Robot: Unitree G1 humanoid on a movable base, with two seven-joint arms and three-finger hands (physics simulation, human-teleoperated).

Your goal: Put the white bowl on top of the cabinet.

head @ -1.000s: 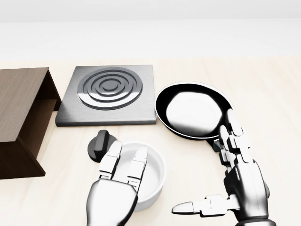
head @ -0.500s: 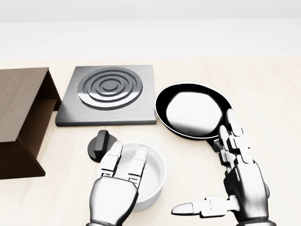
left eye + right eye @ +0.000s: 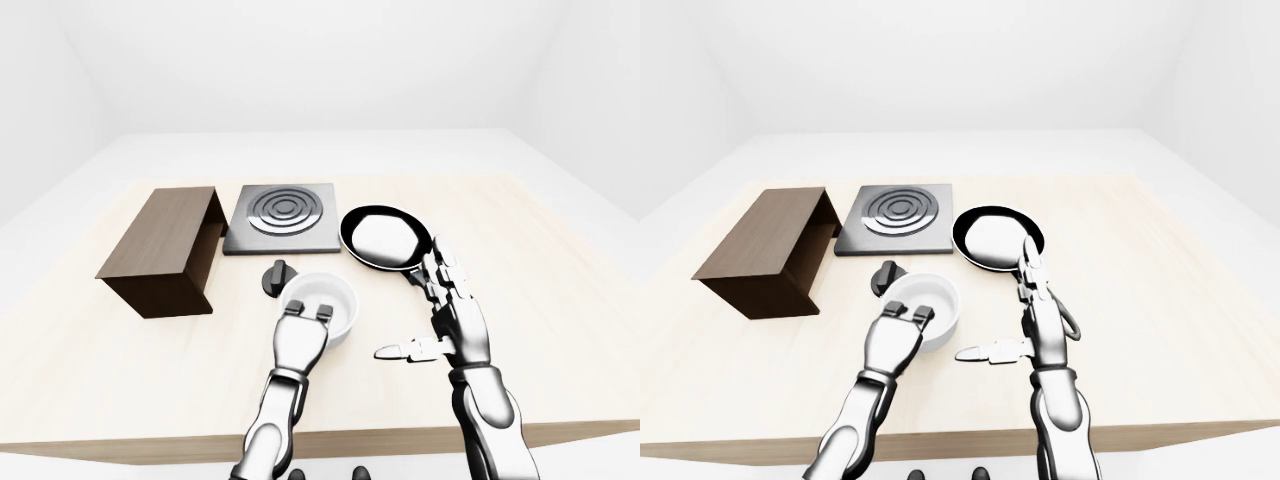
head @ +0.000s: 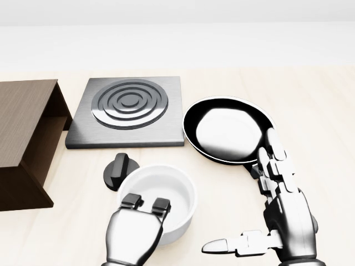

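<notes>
The white bowl (image 4: 169, 191) stands on the light wooden table, at the bottom middle of the head view. My left hand (image 4: 145, 204) reaches it from below, its fingers (image 4: 131, 200) curled over the near rim into the bowl; the thumb is hidden. My right hand (image 4: 260, 208) is open and flat, thumb stretched left, to the right of the bowl and apart from it. The dark brown cabinet (image 3: 165, 240) lies on the table at the left, its open side facing right.
A grey stove plate with rings (image 4: 130, 108) lies above the bowl. A black knob (image 4: 119, 170) sits just left of the bowl's far rim. A black frying pan (image 4: 227, 130) lies at the right, its handle under my right hand's fingers.
My left hand's fingers, stretched out over the bowl before, have curled down over its near rim. The right hand and the other things have not moved.
</notes>
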